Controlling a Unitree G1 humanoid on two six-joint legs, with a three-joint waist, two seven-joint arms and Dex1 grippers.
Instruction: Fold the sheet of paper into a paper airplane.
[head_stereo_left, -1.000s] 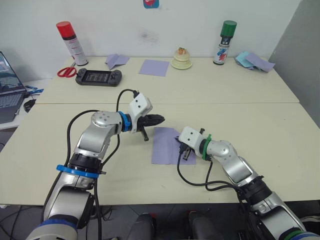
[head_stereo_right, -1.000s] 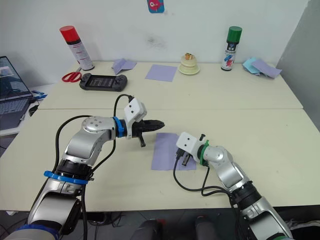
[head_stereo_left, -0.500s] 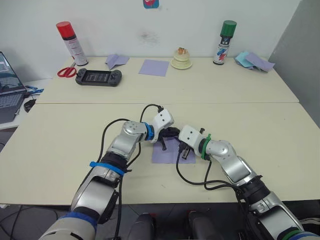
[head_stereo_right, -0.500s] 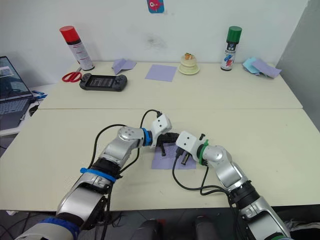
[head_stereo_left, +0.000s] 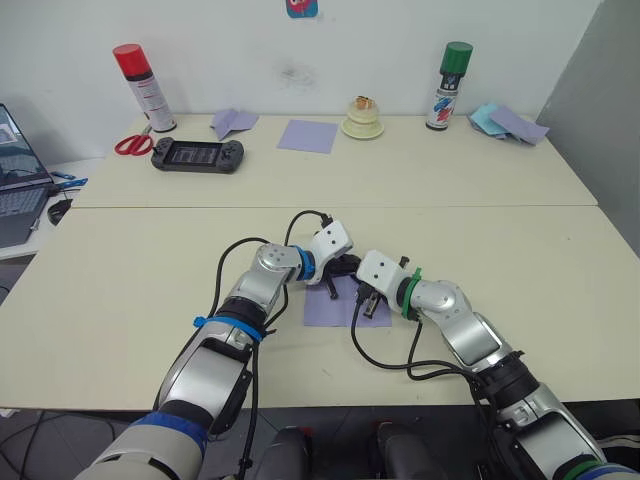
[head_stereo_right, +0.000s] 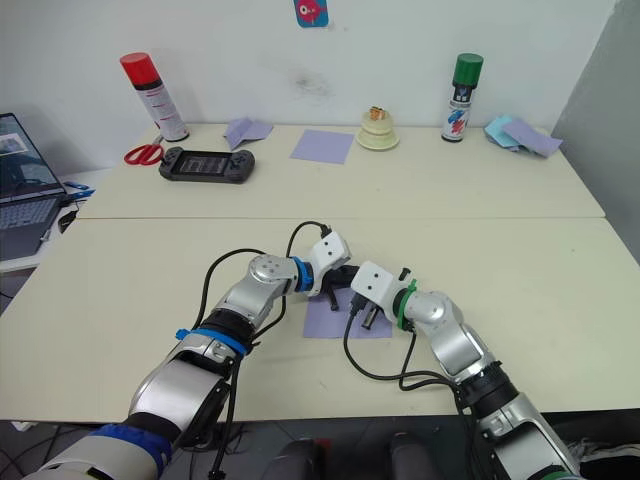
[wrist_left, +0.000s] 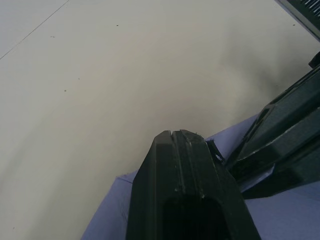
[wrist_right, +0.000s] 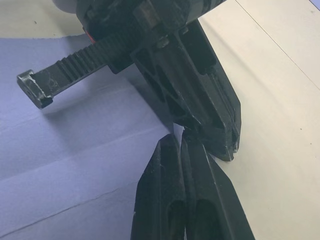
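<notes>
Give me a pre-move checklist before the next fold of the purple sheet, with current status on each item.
1. The sheet of paper lies flat on the table: not ok; its far right corner is folded in.
2. Left pincer is at the sheet's far edge, fingers shut together: ok.
3. Right pincer is over the sheet, fingers shut together, tips next to the left pincer's: ok.
4. Either pincer actually has paper clamped between its fingers: cannot tell.
5. Space around the sheet for folding: ok; the spare lavender square, game controller and spray cans sit far back on the rear table.
6. Cables clear of the sheet: not ok; the right arm's black cable hangs across its right half and near edge.
</notes>
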